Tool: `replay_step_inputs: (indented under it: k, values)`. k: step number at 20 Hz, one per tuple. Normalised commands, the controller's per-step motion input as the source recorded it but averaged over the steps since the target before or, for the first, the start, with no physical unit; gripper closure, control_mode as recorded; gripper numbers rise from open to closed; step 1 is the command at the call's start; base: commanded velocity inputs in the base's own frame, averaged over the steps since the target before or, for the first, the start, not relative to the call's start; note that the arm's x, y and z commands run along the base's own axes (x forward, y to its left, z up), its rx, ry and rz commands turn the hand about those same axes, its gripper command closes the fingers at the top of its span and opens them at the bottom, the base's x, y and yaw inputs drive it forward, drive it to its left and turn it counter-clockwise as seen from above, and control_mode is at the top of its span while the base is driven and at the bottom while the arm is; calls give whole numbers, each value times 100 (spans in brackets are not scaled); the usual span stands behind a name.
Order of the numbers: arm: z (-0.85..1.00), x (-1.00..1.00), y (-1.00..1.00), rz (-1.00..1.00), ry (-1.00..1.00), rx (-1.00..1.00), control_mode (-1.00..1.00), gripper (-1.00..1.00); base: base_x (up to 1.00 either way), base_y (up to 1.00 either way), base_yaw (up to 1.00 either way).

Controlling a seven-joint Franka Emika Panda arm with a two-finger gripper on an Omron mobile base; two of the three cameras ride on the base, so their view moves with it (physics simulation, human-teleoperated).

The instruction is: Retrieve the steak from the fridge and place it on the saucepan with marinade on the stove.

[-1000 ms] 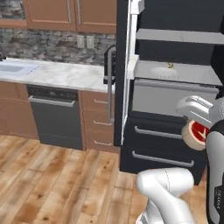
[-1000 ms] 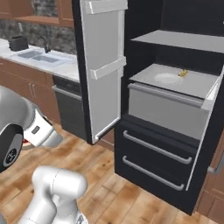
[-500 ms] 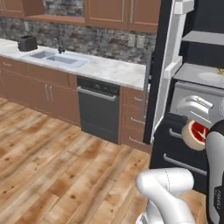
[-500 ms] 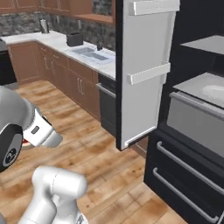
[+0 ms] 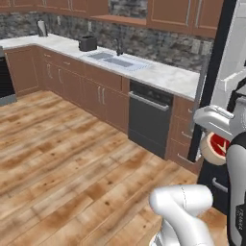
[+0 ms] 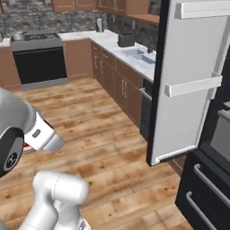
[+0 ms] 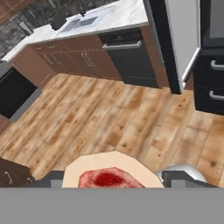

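The steak, a flat red piece with a pale rim, sits between my gripper's two dark fingertips, and the jaws are shut on it. From the left base it shows as a red patch under the white hand. The black fridge stands at the right with its door swung open; its drawers show beside the door. The grey stove stands far off at the end of the counter, with its dark oven front at the left. The saucepan and marinade are too small to make out there.
A run of brown cabinets under a pale counter carries a sink, a dark toaster and a black dishwasher. Wide wooden floor lies between me and the stove. The open fridge door juts into the room.
Both base views have swung left, so the camera has turned. The fridge has slid to the right edge, and the counter, sink and stove have come into view. The steak stays in the gripper.
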Motion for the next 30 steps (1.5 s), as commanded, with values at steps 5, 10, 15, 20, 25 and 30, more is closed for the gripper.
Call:
replay_step_inputs:
  k: [5, 10, 15, 20, 25, 30]
  values:
    - [0, 0, 0, 0, 0, 0, 100, 100, 57, 1, 36]
    - [0, 0, 0, 0, 0, 0, 100, 100, 96, 0, 26]
    - [0, 0, 0, 0, 0, 0, 100, 100, 100, 8, 20]
    - [0, 0, 0, 0, 0, 0, 100, 100, 100, 22, 16]
    - [0, 0, 0, 0, 0, 0, 100, 100, 100, 30, 15]
    - [0, 0, 0, 0, 0, 0, 100, 100, 100, 28, 14]
